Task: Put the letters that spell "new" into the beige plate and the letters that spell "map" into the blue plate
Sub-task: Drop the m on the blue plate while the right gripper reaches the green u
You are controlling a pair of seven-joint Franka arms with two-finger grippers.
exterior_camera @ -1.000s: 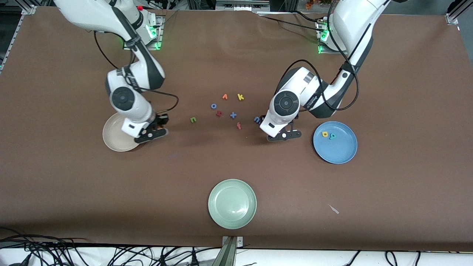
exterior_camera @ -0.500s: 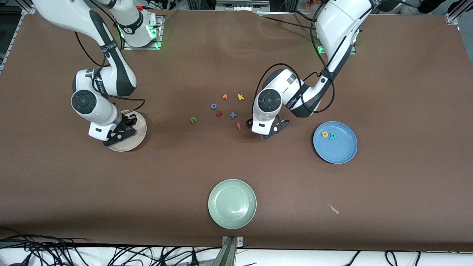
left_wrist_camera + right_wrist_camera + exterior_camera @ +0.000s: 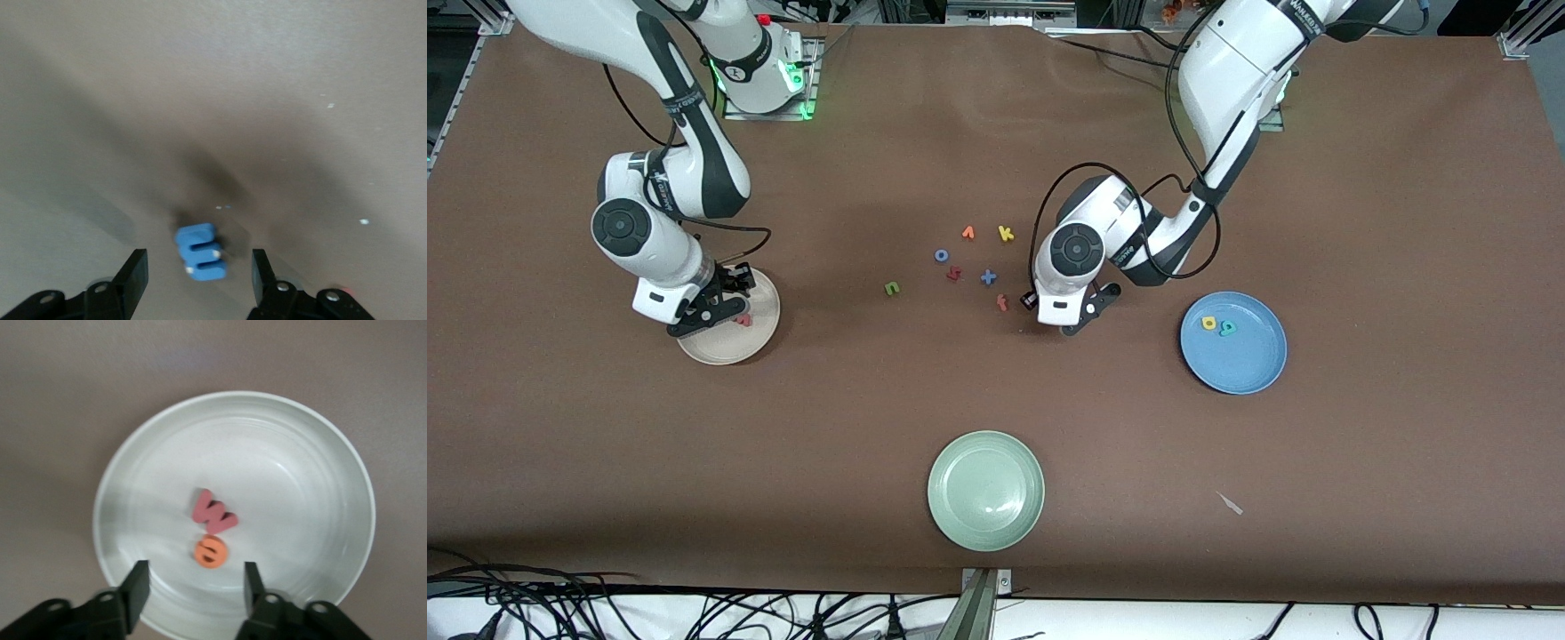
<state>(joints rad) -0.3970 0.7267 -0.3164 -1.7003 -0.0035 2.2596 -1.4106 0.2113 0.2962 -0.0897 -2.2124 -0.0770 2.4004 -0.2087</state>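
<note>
The beige plate (image 3: 729,354) (image 3: 333,460) lies at the right arm's end of the table and holds the salmon-red w (image 3: 213,512) and the orange e (image 3: 212,552). My right gripper (image 3: 713,309) (image 3: 193,587) hovers open over this plate, holding nothing. The green n (image 3: 892,288) lies on the table. My left gripper (image 3: 1063,316) (image 3: 198,275) is low over the blue m (image 3: 200,250), open, with one finger on each side and a gap to both. The blue plate (image 3: 1249,369) holds the yellow a (image 3: 1208,323) and the teal p (image 3: 1227,329).
A loose cluster lies mid-table: orange v (image 3: 967,233), yellow k (image 3: 1006,234), blue o (image 3: 941,255), dark-red h (image 3: 953,274), blue x (image 3: 988,277) and a red letter (image 3: 1002,302) beside my left hand. A pale green plate (image 3: 985,490) sits near the front edge.
My right gripper moved over the beige plate and opened; the orange e now lies in it. My left gripper shifted toward the letter cluster, over the blue m, and its fingers narrowed.
</note>
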